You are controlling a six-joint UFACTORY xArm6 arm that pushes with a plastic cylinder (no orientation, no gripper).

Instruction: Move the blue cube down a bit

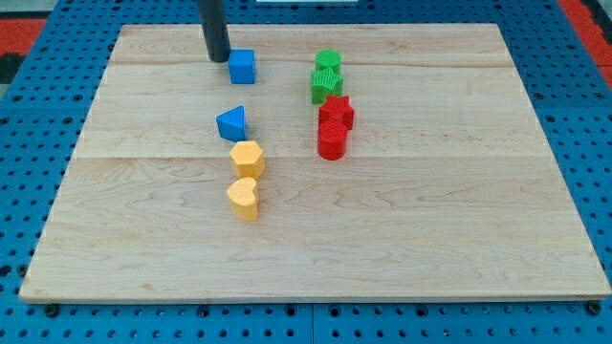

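- Camera view: the wooden worktop (430, 239) lies on a blue board with holes, and 8 small blocks sit on it.
- The blue cube (242, 66) is near the view's top, a little to the view's left of the middle.
- My tip (219, 59) is just beside the blue cube, at about 9 o'clock from it. It looks very close to the cube's side, but I cannot tell if it is touching.
- So the blue cube lies at about 3 o'clock from my tip. That is the thing that matters most, because the cube has to go toward 6 o'clock, the view's bottom.
- From where it is now, a push would send the cube sideways toward 3 o'clock. I think my tip first needs to get to the 12 o'clock side of the cube, then push down.
- This arm has no gripper, only a dark rod, so there is nothing to spread or press together.
- A blue triangle block (232, 123) sits at 6 o'clock from the blue cube, with a gap between them. I think the push should be short so the cube does not bump it.
- Below that are a yellow hexagon block (248, 157) and a yellow heart block (245, 198), close together in a line.
- At about 3 o'clock from the cube stand 2 green blocks (327, 76), and touching them below, a red star block (336, 112) and a red round block (331, 141).
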